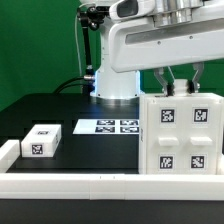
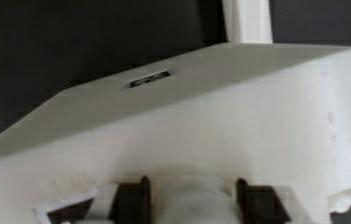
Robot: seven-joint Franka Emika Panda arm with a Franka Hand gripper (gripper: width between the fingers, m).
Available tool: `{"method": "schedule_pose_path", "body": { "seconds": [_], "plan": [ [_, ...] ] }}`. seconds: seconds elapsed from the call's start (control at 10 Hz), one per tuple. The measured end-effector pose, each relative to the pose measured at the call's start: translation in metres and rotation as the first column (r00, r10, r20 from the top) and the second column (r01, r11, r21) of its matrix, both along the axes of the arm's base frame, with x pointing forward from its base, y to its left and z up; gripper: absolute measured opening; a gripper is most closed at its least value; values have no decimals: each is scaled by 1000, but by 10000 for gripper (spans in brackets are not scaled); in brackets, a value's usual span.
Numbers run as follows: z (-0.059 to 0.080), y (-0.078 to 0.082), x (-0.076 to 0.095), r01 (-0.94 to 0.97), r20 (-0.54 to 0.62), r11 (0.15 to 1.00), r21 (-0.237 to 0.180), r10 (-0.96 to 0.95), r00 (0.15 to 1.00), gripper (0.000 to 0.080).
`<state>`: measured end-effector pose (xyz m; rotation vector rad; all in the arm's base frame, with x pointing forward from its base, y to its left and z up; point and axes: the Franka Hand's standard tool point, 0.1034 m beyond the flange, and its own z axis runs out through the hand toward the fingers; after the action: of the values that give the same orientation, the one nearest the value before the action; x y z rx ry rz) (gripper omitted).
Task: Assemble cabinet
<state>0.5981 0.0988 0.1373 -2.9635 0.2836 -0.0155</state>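
1. The gripper [image 1: 181,88] comes straight down onto the top of the cabinet [image 1: 180,135], which stands on the exterior view's right with its tagged face toward the camera.
2. In the wrist view the two dark fingers [image 2: 133,196] sit on either side of a white part of the cabinet [image 2: 190,110]. It looks pinched rather than loose, probably so the body can't slide or tip.
3. A small white block [image 1: 42,140] with a tag lies well apart on the exterior view's left, so I'd guess it's not fitted yet.
4. The marker board [image 1: 105,127] lies flat on the black table [image 1: 60,108] between the two.
5. The cabinet stands just behind a white rail [image 1: 100,183] at the front, likely there to brace it.
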Motion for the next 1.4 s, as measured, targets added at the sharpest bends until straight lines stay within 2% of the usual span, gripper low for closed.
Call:
{"method": "schedule_pose_path", "body": {
  "seconds": [0.2, 0.3, 0.4, 0.5, 0.6, 0.7, 0.8, 1.4],
  "plan": [
    [0, 0, 2, 3, 1, 1000, 0, -3, 1000, 222],
    [0, 0, 2, 3, 2, 1000, 0, -3, 1000, 296],
    [0, 0, 2, 2, 4, 1000, 1, -2, 1000, 296],
    [1, 1, 3, 2, 7, 1000, 1, -2, 1000, 432],
    [2, 1, 4, 1, 10, 1000, 1, -1, 1000, 432],
    [3, 1, 4, 1, 12, 1000, 1, -1, 1000, 600],
    [3, 1, 5, 1, 13, 1000, 1, -1, 1000, 634],
    [4, 0, 4, -1, 7, 1000, 1, 1, 1000, 649]
  ]
}}
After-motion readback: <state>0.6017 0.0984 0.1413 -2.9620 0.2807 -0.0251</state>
